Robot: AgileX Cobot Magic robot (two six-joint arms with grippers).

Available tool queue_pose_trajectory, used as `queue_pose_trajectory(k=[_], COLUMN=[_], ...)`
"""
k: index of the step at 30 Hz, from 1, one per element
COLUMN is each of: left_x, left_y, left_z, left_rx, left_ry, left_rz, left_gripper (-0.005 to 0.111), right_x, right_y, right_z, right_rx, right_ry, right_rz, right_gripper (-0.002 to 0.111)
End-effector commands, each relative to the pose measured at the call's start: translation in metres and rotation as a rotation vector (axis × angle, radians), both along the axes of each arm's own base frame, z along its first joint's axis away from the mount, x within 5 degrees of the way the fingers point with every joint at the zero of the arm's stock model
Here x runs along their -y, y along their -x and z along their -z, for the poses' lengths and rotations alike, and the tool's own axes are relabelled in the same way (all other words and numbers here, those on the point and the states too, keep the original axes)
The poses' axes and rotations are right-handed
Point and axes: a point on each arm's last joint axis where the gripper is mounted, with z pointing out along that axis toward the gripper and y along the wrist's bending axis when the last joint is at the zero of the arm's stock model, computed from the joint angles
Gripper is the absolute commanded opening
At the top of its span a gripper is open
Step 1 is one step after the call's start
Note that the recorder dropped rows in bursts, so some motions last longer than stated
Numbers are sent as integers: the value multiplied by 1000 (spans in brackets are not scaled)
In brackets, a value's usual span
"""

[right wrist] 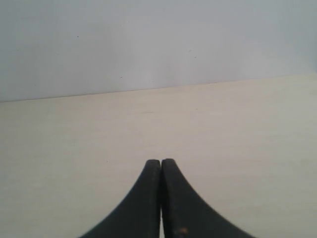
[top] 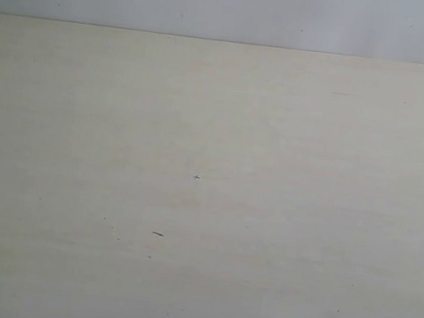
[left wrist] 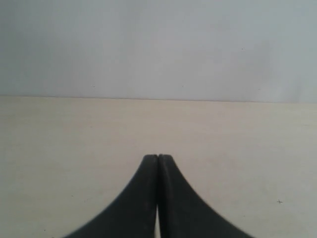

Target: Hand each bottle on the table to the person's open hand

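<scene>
The pale beige table fills the exterior view, with only a few tiny dark specks on it. No bottle and no hand shows in any view. My left gripper is shut, its two black fingertips pressed together with nothing between them, above the bare table. My right gripper is likewise shut and holds nothing, over the same tabletop. Neither gripper appears in the exterior view.
A plain grey-white wall rises behind the table's far edge. The same wall stands beyond the tabletop in the left wrist view, and the wall also backs the right wrist view.
</scene>
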Motion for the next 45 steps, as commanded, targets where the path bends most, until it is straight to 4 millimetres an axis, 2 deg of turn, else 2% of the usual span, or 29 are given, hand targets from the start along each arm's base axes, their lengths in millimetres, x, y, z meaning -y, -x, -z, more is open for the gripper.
queue_pose_trajectory(k=[1,11,18,25,45], left_x=[-1,-1,-1,-1,0], left_y=[6,7,7,8,9], left_z=[8,22,22,30,33], left_rx=[33,12,10,-77,-110], left_ry=[8,6,4,-25,7], left_rz=[-1,0,0,11,16], left_gripper=[1,1,1,1,1], right_x=[0,0,0,0,0], right_y=[0,0,0,0,0], right_z=[1,1,1,1,1], right_rx=[4,4,4,4,4], right_ry=[-2,-2,-2,-2,-2], right_rz=[4,4,4,4,4], right_gripper=[0,0,0,0,0])
